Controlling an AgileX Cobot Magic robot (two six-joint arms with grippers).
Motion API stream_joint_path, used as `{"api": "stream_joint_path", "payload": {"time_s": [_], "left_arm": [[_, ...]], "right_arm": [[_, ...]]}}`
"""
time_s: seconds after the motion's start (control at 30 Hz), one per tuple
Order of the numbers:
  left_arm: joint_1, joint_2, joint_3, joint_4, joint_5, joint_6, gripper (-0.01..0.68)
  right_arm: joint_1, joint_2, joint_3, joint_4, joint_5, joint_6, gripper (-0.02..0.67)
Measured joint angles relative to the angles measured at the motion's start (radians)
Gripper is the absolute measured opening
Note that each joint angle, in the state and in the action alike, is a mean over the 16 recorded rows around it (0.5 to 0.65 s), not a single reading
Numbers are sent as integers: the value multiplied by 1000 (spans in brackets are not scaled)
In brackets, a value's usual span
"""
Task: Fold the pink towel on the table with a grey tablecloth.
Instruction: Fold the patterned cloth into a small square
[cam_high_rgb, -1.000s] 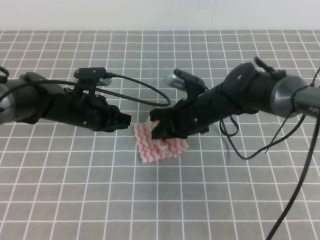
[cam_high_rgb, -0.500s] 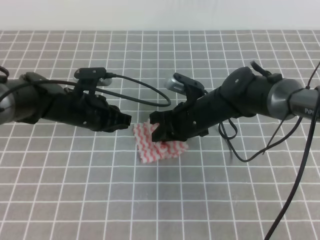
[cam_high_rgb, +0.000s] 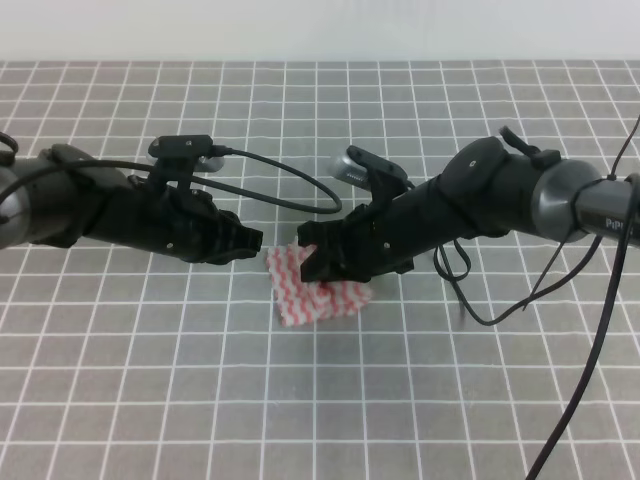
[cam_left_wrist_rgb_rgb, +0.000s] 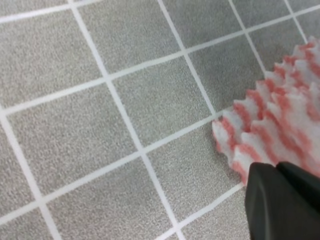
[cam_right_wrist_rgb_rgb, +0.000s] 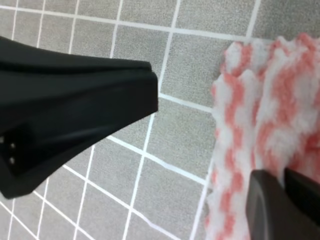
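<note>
The pink towel (cam_high_rgb: 300, 292) lies crumpled on the table with a grey tablecloth (cam_high_rgb: 300, 400), between my two arms. My right gripper (cam_high_rgb: 318, 262) is down on the towel's upper middle, jaws together, with a fold of cloth raised at its tip. In the right wrist view its fingers (cam_right_wrist_rgb_rgb: 284, 200) are closed over the towel (cam_right_wrist_rgb_rgb: 270, 110). My left gripper (cam_high_rgb: 256, 240) is shut, its tip just left of the towel's upper left corner. In the left wrist view its fingers (cam_left_wrist_rgb_rgb: 277, 200) overlap the towel's (cam_left_wrist_rgb_rgb: 280, 115) jagged edge. From the right wrist view the left gripper (cam_right_wrist_rgb_rgb: 100, 100) stands apart from the cloth.
A black cable (cam_high_rgb: 300, 190) loops from the left arm over the cloth behind the towel. Cables hang from the right arm (cam_high_rgb: 480, 300) to the right of the towel. A pale wall edge runs along the far side of the table.
My right gripper has shifted slightly left over the towel, and the towel's right edge has drawn in with it. The left arm has not moved.
</note>
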Motion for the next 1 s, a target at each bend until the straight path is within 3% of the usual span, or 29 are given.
{"api": "stream_joint_path", "payload": {"time_s": [0.37,0.83,1.0], "left_arm": [[0,0,0,0,0,0,-1],[0,0,0,-4,0,2,-1],[0,0,0,-31,8,21,-1]], "right_arm": [[0,2,0,9,-6,0,7],[-3,0,0,77,68,-6,159],[-21,-6,-1,84,115,-15,170]]}}
